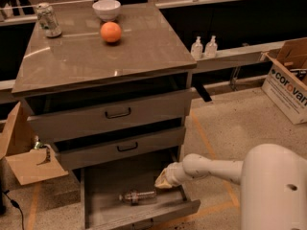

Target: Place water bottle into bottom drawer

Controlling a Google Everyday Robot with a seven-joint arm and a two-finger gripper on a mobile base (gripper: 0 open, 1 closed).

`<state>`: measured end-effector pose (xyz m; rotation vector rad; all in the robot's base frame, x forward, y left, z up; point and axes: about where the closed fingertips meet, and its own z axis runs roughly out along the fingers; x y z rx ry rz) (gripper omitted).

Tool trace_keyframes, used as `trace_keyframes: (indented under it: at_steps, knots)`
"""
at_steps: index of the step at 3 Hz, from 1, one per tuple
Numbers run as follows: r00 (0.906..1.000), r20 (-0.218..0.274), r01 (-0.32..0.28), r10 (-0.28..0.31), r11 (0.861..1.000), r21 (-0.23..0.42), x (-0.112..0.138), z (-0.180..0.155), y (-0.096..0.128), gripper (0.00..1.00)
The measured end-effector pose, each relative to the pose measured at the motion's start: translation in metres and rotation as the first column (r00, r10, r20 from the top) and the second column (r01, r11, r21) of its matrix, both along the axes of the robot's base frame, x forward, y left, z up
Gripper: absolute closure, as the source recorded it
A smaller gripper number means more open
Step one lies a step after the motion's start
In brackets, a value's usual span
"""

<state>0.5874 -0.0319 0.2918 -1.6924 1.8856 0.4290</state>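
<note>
The water bottle (138, 196) lies on its side in the grey tray of the open bottom drawer (100, 176), near the drawer's front. My gripper (162, 180) hangs over the drawer's right side, above and to the right of the bottle and apart from it. My white arm (211, 168) reaches in from the lower right.
On the cabinet top (96, 51) stand a silver-green can (48, 19), a white bowl (106, 8) and an orange (111, 32). Two pump bottles (203, 47) stand on the ledge behind. Two upper drawers stick out slightly. Cardboard boxes sit at far right (288, 80) and at left (26, 162).
</note>
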Motion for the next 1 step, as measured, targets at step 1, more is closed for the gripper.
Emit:
trace_keyframes:
  at_steps: [1]
  knots:
    - [0.9958,0.042,0.083,-0.082,0.996,-0.025,0.0043,0.0396,-0.016,0.7]
